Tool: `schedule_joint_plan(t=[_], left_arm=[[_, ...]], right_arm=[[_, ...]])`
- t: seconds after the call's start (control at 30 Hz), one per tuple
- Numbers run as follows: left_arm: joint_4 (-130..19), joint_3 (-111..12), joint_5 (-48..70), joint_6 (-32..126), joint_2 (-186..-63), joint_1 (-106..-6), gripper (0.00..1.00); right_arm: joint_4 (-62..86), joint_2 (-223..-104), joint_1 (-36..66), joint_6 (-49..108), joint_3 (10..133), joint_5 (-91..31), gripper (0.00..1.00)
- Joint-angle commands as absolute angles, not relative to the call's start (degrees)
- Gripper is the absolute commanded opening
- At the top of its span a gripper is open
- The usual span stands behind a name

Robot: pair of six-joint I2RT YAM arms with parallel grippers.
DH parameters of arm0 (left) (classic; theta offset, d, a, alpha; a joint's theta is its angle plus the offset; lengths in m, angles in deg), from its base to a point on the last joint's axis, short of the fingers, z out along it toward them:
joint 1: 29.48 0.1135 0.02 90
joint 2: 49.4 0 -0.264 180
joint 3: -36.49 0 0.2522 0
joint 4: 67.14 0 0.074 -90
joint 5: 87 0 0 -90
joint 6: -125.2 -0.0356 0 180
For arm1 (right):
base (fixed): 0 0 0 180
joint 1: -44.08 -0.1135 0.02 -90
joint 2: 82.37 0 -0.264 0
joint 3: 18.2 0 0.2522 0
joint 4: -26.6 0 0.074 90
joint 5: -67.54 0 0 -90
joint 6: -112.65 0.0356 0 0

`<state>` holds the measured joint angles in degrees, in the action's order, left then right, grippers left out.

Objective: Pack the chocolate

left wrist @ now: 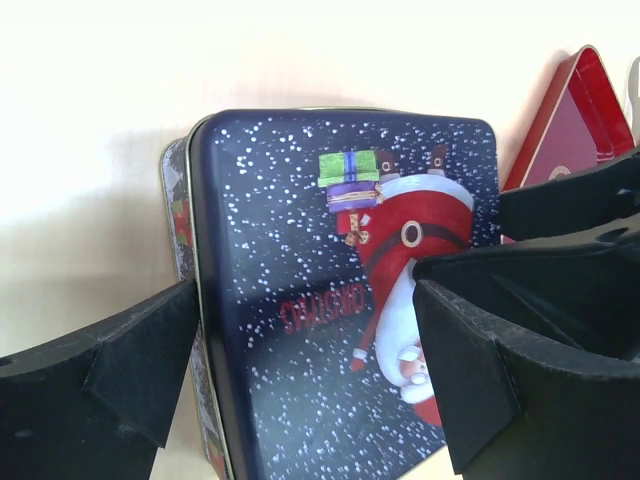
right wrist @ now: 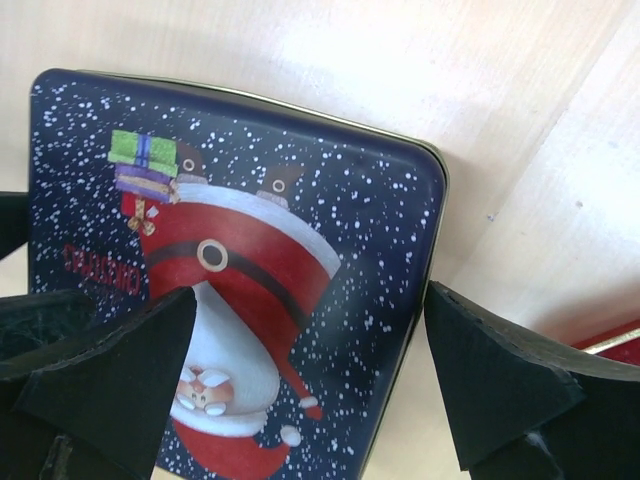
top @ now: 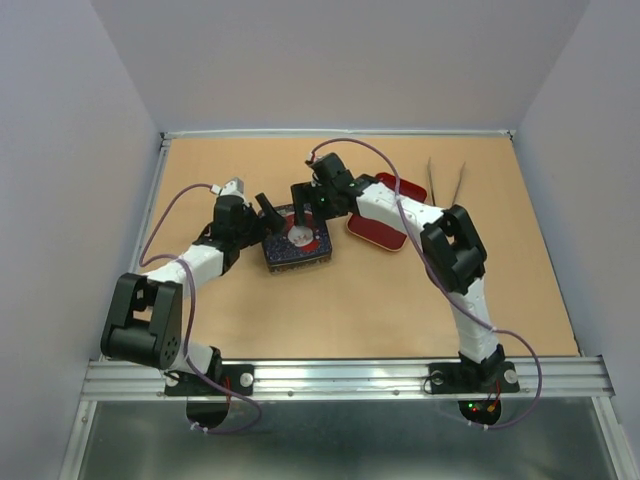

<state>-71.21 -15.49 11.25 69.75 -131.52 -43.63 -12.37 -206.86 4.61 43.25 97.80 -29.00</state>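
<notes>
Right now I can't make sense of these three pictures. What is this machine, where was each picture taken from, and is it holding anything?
It is two robot arms, the left arm and the right arm, bolted to the near edge of a table. The wide picture comes from a camera above and behind them. The two close-ups come from a small camera on each wrist, so the black wedges at the edges are the left fingers and the right fingers. On the table lie a dark blue Christmas tin with Santa on its closed lid, a red tray beside it, and a thin metal tool, perhaps tongs, farther back. Both pairs of fingers stand open over the tin; nothing is held.
</notes>
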Motion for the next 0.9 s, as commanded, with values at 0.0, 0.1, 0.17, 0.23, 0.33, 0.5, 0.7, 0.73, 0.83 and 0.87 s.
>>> schedule_joint_plan(t=[0.0, 0.1, 0.17, 0.23, 0.33, 0.5, 0.7, 0.73, 0.83, 0.87], left_arm=[[-66.1, -18.9, 7.8, 66.7, -127.9, -43.9, 0.99], [-62.9, -19.1, 5.5, 66.3, -127.0, -43.9, 0.99], [-61.1, -18.8, 4.1, 66.1, -126.0, -43.9, 0.99], [-59.9, -18.6, 3.4, 66.1, -124.8, -43.8, 0.99], [-58.0, -18.1, 0.6, 65.7, -121.0, -43.2, 0.99], [-56.3, -17.3, 2.4, 64.0, -116.3, -38.3, 0.99], [-53.5, -17.8, 6.6, 60.3, -111.3, -29.9, 0.99], [-52.1, -17.9, 7.3, 59.8, -110.7, -27.7, 0.99], [-50.6, -18.4, 12.1, 57.6, -108.3, -20.9, 0.99], [-50.2, -18.6, 14.7, 56.4, -107.3, -19.4, 0.99]], right_arm=[[-11.9, -201.5, 4.2, 42.8, 97.3, -27.8, 1.00], [-11.9, -200.8, 4.3, 43.0, 95.6, -26.9, 1.00], [-11.8, -200.1, 4.3, 43.6, 94.5, -26.3, 1.00], [-11.9, -198.4, 4.2, 44.0, 92.9, -25.4, 1.00], [-11.8, -195.7, 4.4, 43.7, 90.7, -23.6, 1.00], [-11.2, -190.6, 6.0, 43.8, 85.9, -20.7, 1.00], [-9.4, -182.4, 11.6, 44.3, 75.9, -19.8, 1.00], [-9.3, -181.0, 12.8, 44.4, 74.6, -19.9, 1.00], [-8.6, -175.7, 17.9, 44.7, 69.5, -20.3, 1.00], [-8.3, -174.6, 19.3, 44.8, 68.0, -20.9, 1.00]])
